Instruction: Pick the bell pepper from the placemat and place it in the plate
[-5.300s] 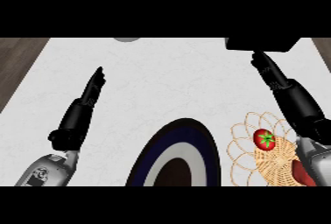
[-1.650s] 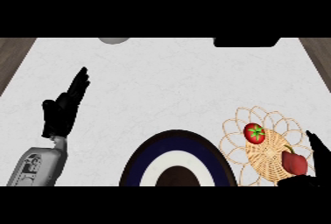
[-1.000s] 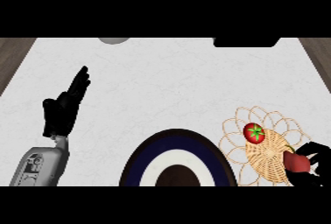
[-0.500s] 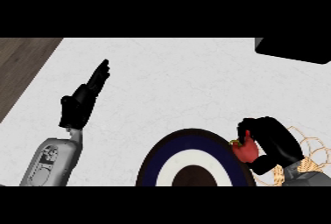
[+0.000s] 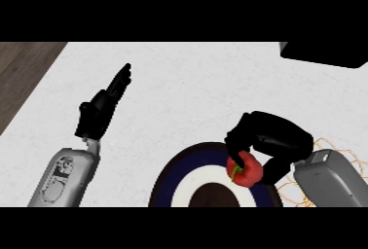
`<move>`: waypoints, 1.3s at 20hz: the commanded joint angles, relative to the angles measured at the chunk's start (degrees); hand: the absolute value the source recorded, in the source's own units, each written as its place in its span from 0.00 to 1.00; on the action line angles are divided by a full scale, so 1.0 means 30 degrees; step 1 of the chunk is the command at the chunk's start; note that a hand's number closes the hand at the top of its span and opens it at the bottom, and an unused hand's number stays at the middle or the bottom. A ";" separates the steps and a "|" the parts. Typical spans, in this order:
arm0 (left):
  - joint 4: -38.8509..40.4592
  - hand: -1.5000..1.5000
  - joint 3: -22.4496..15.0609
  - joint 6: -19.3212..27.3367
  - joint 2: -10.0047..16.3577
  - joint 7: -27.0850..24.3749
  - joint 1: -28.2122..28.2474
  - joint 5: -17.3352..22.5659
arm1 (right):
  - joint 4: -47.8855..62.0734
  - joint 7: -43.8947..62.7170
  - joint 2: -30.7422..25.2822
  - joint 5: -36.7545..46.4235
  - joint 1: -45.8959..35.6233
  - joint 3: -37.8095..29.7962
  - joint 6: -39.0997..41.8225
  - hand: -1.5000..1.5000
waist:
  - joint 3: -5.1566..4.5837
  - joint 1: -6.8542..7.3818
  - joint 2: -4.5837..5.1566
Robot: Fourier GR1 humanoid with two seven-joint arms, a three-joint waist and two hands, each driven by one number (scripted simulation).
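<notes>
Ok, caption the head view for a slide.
Right hand holds the pepper over the plate; left hand rests open.

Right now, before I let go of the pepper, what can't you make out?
Head view:
bell pepper: top partly hidden by the curled right hand; contact with the plate unclear.
plate: lower part cut by the bottom edge.
placemat: mostly behind the right forearm.
dark object, top right: cut by the edge, unidentifiable.

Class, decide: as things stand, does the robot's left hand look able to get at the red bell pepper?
Probably not. The black right hand is curled round the red bell pepper over the round blue-and-white plate, covering a small part of it; the open left hand rests apart at the left.
</notes>
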 commanded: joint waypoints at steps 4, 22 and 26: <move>0.0569 0.50 0.0703 0.0590 0.0204 0.0358 -0.0162 -0.0135 | 0.3194 -0.6602 -0.0693 -0.4781 -0.4425 -0.0471 0.4719 1.00 | -0.0104 -0.1557 -0.0287; 0.0911 0.50 0.2271 0.0833 0.1120 -0.0685 0.1860 0.0009 | 0.3225 -0.4348 0.2376 -0.3504 -0.6379 0.8822 0.1729 1.00 | -0.0145 -0.3619 -0.0831; -0.0375 0.50 0.2161 0.0627 0.1101 -0.0066 0.2071 0.0154 | 0.3344 -0.5101 0.2136 -0.0534 -0.4991 1.1049 -0.0752 1.00 | -0.0134 -0.3632 -0.0861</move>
